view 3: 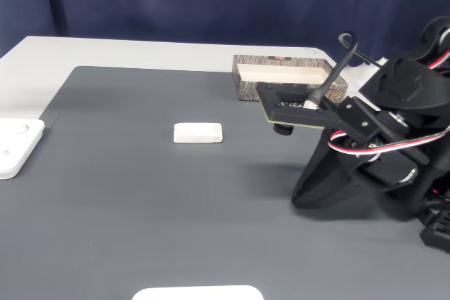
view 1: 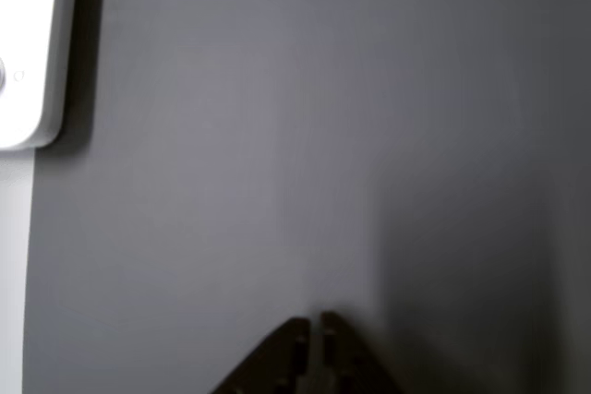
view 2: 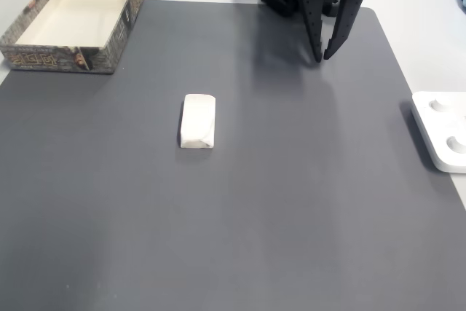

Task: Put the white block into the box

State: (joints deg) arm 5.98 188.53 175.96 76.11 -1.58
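Block [view 2: 198, 121] lies flat mid-worktop [view 2: 291, 202], well left of and nearer the camera than the gripper [view 2: 321, 57] in a fixed view, long axis front-to-back. Fingers [view 2: 313, 30] narrow, holding nothing. Box [view 2: 62, 57] sits at far-left corner.

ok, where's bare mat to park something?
Widest free patch: near half of the mat, below the white block. Also open between block and white device. Tighter near the box and under the gripper.
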